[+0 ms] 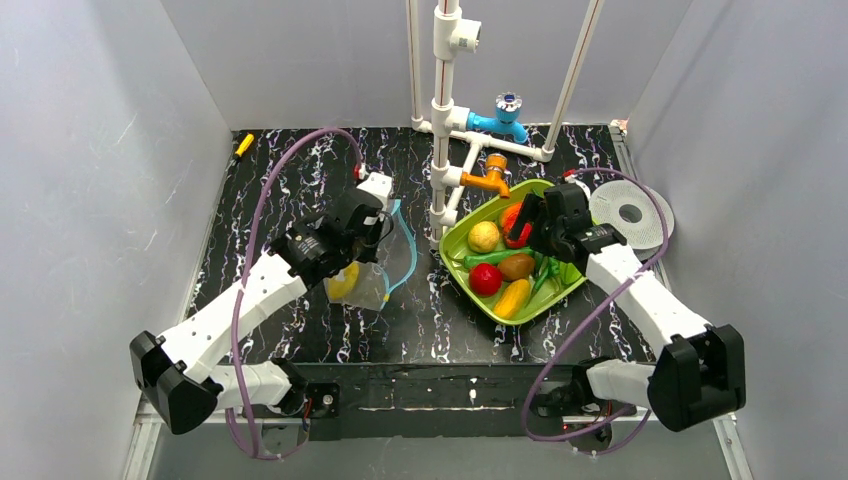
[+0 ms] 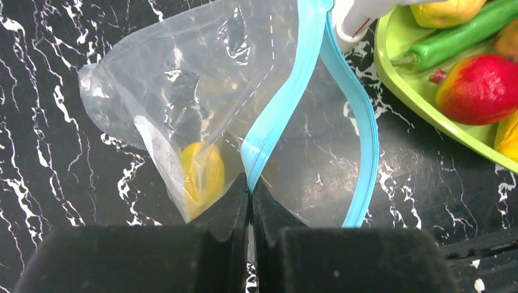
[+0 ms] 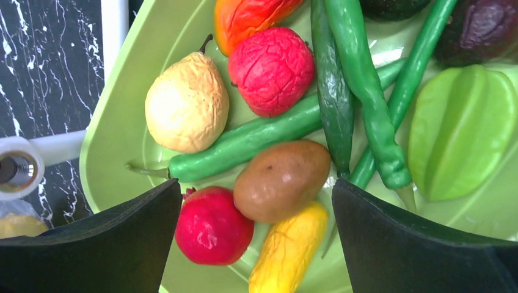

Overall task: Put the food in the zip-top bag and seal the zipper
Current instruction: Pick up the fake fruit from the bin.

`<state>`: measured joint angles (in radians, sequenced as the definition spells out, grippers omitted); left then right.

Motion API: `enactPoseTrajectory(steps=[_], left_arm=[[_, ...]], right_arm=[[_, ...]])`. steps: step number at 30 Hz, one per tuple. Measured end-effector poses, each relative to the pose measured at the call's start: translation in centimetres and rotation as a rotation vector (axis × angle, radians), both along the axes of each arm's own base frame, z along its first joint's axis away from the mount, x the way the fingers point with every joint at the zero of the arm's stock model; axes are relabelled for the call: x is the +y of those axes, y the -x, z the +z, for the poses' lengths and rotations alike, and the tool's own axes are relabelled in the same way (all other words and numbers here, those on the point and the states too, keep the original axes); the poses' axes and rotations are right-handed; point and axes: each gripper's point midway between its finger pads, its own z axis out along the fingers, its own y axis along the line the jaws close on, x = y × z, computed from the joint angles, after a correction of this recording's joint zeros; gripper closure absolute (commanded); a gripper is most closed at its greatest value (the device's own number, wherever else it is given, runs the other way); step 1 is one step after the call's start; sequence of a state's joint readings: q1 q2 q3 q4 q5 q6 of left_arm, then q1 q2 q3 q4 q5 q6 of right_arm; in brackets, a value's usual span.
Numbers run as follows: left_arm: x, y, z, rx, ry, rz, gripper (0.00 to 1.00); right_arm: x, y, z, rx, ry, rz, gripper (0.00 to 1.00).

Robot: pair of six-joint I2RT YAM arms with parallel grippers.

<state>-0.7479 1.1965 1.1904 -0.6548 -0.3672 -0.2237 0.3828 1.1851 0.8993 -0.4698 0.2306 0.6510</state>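
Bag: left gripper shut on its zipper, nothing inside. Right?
No. The left gripper is shut on the zipper, but the bag is not empty: the left wrist view shows a yellow fruit inside.

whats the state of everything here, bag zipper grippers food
zip-top bag, mouth open, one yellow piece inside
zipper, unsealed, its two strips apart
left gripper, shut on the zipper
right gripper, open over the tray, holding nothing
tray, holds food not yet bagged
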Motion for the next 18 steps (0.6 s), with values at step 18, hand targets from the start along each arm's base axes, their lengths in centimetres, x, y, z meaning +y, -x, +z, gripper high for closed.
enactPoseTrajectory(steps=[18], left_arm=[[2.2,1.0,-2.2,-0.045,-0.045,-0.004,1.0]], right_arm=[[-0.4,-3.1,-4.1,0.089,-0.141,-0.006,0.12]])
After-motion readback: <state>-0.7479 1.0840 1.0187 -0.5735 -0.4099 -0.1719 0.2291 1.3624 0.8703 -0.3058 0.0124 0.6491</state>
